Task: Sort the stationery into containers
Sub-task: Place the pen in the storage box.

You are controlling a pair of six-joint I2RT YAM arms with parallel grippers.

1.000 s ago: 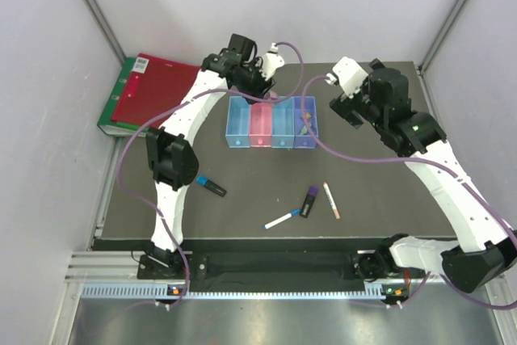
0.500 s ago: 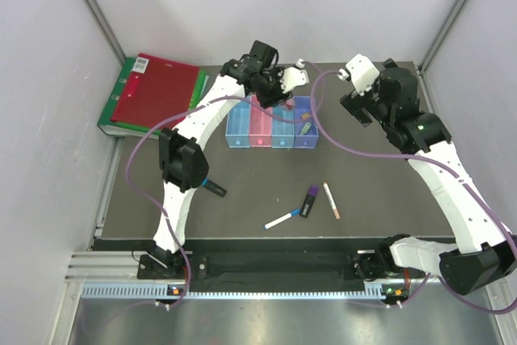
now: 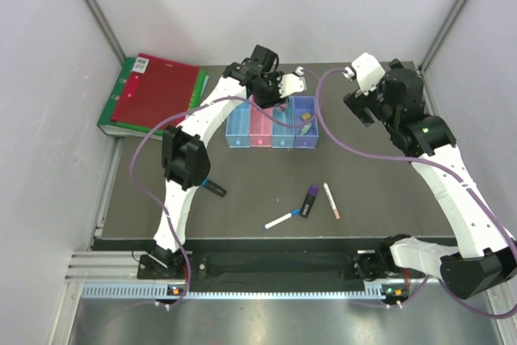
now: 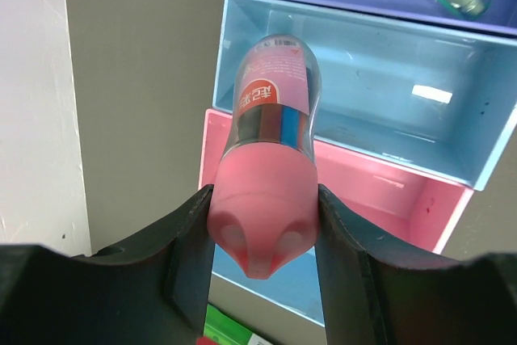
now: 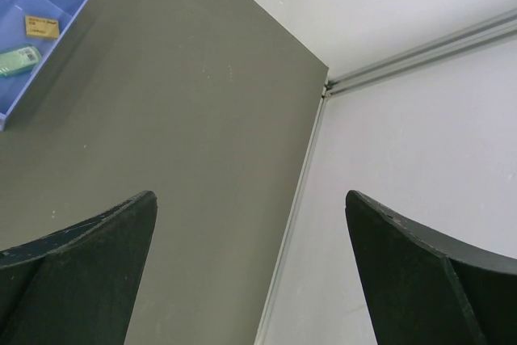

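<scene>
Your left pincer [image 4: 262, 224] clamps a pink-capped clear bottle [image 4: 271, 119] (red label, white writing illegible) above the translucent plastic bins [image 4: 404, 199]; your right pincer [image 5: 250, 199] gapes apart.

Soft, even light is filling every view. White glints are sitting on the bins [image 4: 380, 111] beyond the left claw [image 4: 262, 199], whose pink-capped bottle [image 4: 271, 159] is blurring slightly. Faint shadow is edging the surface [image 5: 178, 119] ahead of the right claw [image 5: 250, 199].

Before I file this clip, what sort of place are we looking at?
Probably a robotics lab test cell, not an office: plain white panels in aluminium framing, a dark table with the left arm and right arm bolted at its near edge, and staged stationery bins.
</scene>
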